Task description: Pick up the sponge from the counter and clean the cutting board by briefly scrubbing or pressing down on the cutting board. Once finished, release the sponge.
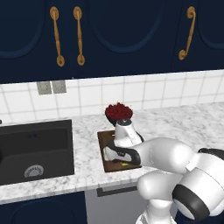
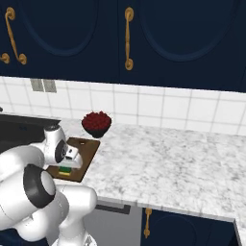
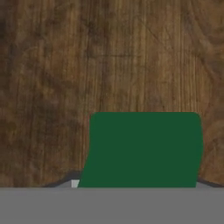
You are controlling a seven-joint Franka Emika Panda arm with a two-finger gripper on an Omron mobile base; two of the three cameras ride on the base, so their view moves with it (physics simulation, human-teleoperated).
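Observation:
The dark brown cutting board [image 1: 104, 139] [image 2: 87, 146] lies on the white marble counter [image 1: 183, 124] [image 2: 168, 163], right of the sink. My gripper [image 1: 123, 161] [image 2: 67, 166] points down over the board's near part, shut on the sponge [image 2: 65, 170]. A yellow sliver of the sponge [image 1: 125, 164] peeks out under the hand, low against the wood. In the hand view the sponge's green top [image 3: 144, 148] lies between the jaws, with the board's grain [image 3: 87, 65] close behind it. My gripper hides the sponge's lower edge there.
A dark bowl of red fruit [image 1: 118, 112] [image 2: 96, 123] stands just behind the board's far edge. The dark sink basin [image 1: 35, 148] [image 2: 14, 129] is to the left. Open counter stretches to the right, and the tiled wall and navy cabinets rise behind.

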